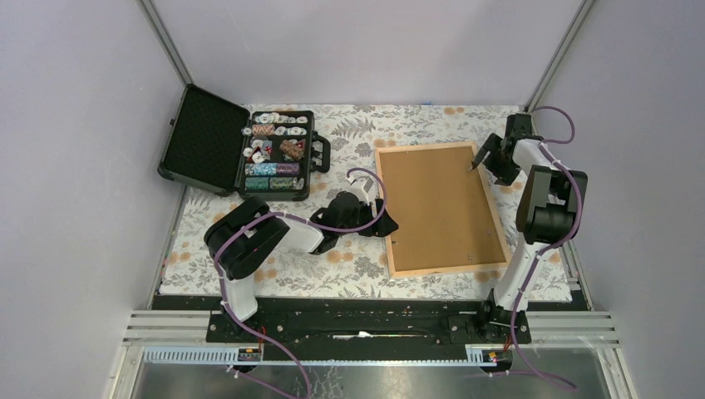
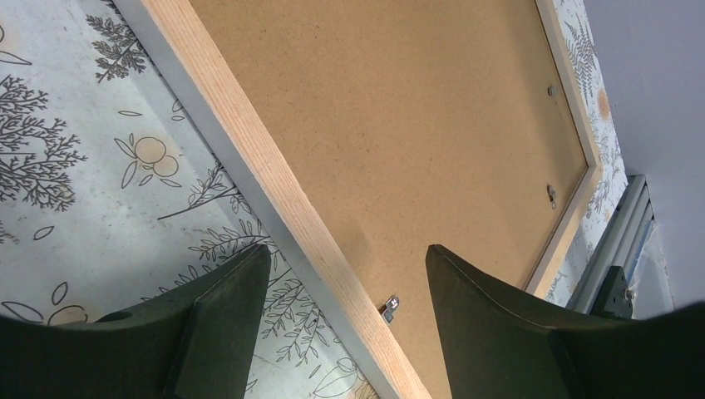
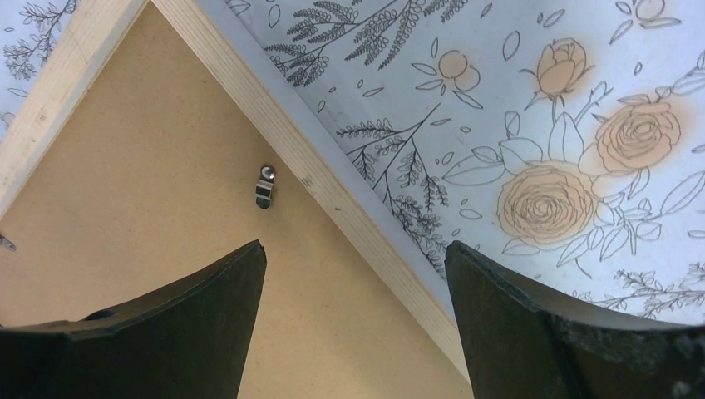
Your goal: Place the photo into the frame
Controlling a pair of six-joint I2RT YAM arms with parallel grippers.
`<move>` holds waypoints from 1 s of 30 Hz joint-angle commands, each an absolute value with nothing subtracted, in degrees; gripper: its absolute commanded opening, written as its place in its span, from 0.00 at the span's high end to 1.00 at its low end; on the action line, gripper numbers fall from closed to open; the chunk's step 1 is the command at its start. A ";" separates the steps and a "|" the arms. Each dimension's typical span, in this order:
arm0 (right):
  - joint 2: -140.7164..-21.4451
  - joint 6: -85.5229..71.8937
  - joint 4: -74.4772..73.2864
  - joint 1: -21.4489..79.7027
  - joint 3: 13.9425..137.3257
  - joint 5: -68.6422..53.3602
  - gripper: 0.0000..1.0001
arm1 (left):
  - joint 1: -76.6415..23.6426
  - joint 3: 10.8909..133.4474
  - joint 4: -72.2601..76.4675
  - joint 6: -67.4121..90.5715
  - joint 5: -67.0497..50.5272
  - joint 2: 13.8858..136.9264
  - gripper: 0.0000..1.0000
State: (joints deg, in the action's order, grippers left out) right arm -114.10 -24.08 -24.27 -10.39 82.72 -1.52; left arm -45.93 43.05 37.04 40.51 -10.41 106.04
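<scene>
The frame (image 1: 449, 264) lies face down at the middle right of the table, a brown backing board (image 1: 436, 204) filling it. The photo is hidden. My left gripper (image 1: 389, 218) is open at the frame's left rail (image 2: 274, 179); one finger is over the cloth, the other over the board (image 2: 399, 108), near a small metal clip (image 2: 389, 307). My right gripper (image 1: 478, 162) is open at the far right corner and straddles the rail (image 3: 274, 125) below another clip (image 3: 265, 184). Neither holds anything.
A black case of poker chips (image 1: 278, 154) stands open at the back left, its lid (image 1: 199, 137) leaning outward. A floral cloth (image 1: 349, 133) covers the table. Grey walls close in on the left, back and right. A metal rail (image 1: 374, 324) runs along the near edge.
</scene>
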 commanded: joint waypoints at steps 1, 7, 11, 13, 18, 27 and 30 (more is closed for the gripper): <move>-116.27 -18.62 -27.12 -10.11 87.64 -3.07 0.14 | -46.14 43.86 36.21 40.42 -11.46 107.05 0.26; -120.03 -17.60 -27.06 -9.98 90.08 -6.20 0.14 | -46.14 43.97 36.29 40.51 -11.63 107.51 0.26; -122.03 -17.41 -27.60 -9.14 92.07 -5.23 0.15 | -46.13 43.86 36.29 40.50 -11.66 107.35 0.26; -122.56 -17.49 -27.94 -8.70 92.44 -4.15 0.16 | -46.14 43.86 36.38 40.53 -11.75 107.42 0.26; -123.27 -17.95 -28.14 -8.23 92.71 -2.13 0.17 | -46.14 43.84 36.86 40.86 -12.20 107.66 0.26; -124.91 -16.66 -31.85 -5.66 95.32 5.87 0.21 | -46.22 45.05 33.45 40.96 -9.03 108.19 0.32; -124.97 -16.42 -32.08 -5.07 95.28 6.83 0.22 | -46.63 46.36 29.91 40.74 -5.37 108.41 0.39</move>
State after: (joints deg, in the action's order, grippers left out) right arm -123.92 -17.69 -29.34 -6.44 93.58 2.74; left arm -46.00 44.45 35.75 40.99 -10.00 107.11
